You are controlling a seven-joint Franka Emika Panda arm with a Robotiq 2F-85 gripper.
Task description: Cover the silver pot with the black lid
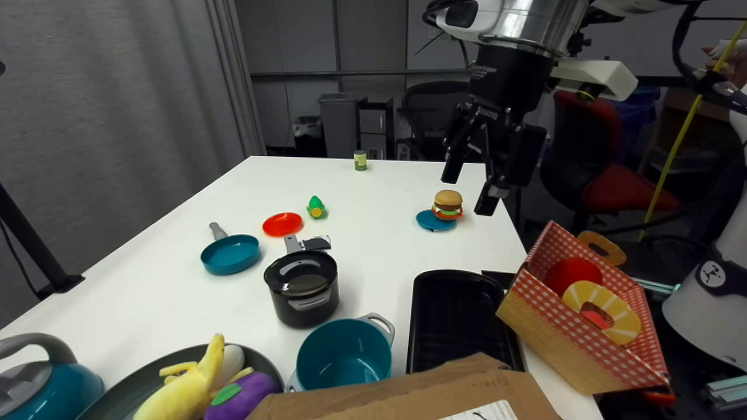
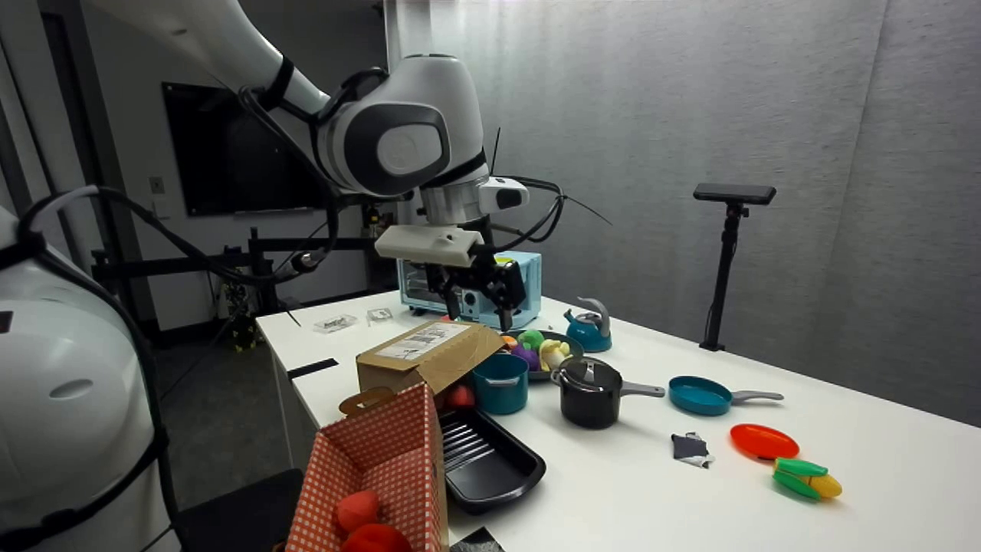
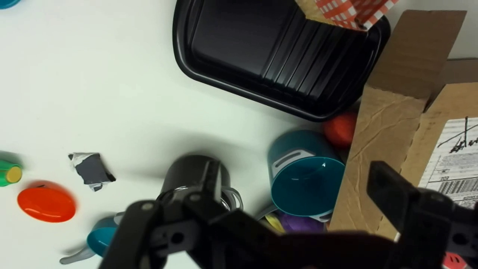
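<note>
One dark pot (image 1: 306, 317), one teal pot (image 2: 502, 399), that's two pots I'm counting, and one black lid (image 1: 303, 279)! Red plate (image 1: 282, 224), blue plate (image 1: 430, 221), two plates; I get one teal frying pan (image 1: 230, 255), one kettle (image 2: 587, 337), one baking tray (image 3: 231, 41), one toy hamburger (image 1: 447, 204), one toy corncob (image 2: 811, 483), one gingham basket (image 1: 575, 350), one cardboard box (image 2: 464, 356), one toaster oven (image 2: 531, 280).
</note>
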